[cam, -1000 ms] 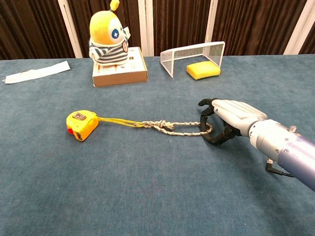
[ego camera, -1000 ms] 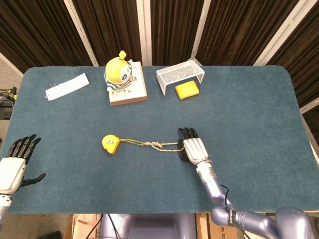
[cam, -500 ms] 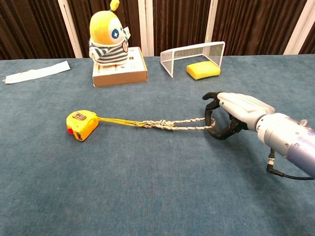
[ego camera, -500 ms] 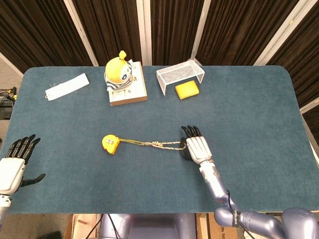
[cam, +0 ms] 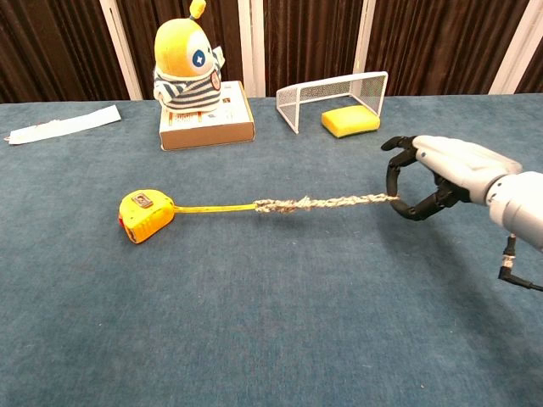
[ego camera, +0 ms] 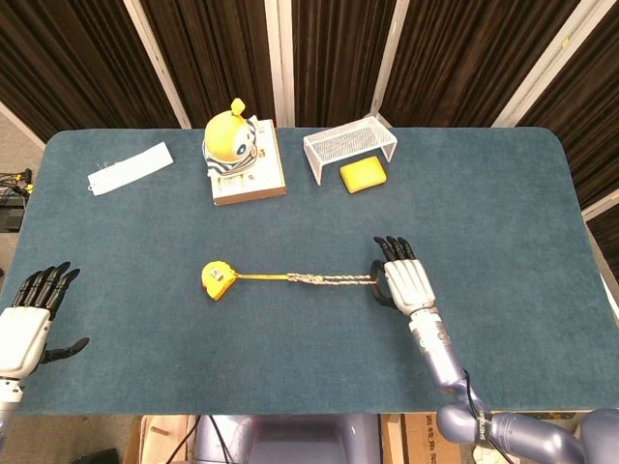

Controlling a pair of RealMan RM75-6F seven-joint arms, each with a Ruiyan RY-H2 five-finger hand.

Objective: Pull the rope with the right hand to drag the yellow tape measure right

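The yellow tape measure (ego camera: 216, 279) (cam: 146, 216) lies on the blue table left of centre. A yellow strap and a braided rope (ego camera: 329, 280) (cam: 327, 203) run straight and taut from it to the right. My right hand (ego camera: 406, 283) (cam: 441, 174) is at the rope's right end, its curled fingers hooked through the rope's loop and holding it. My left hand (ego camera: 27, 319) hovers at the table's near left edge, fingers spread, holding nothing; the chest view does not show it.
At the back stand a yellow plush toy (ego camera: 232, 143) on a box (ego camera: 253, 179), a white mesh goal (ego camera: 350, 145) and a yellow sponge (ego camera: 363, 175). A white strip (ego camera: 130, 167) lies at the back left.
My right hand has moved right with the rope's loop. The slack, looped rope has been pulled straight, and the tape measure has slid slightly right.
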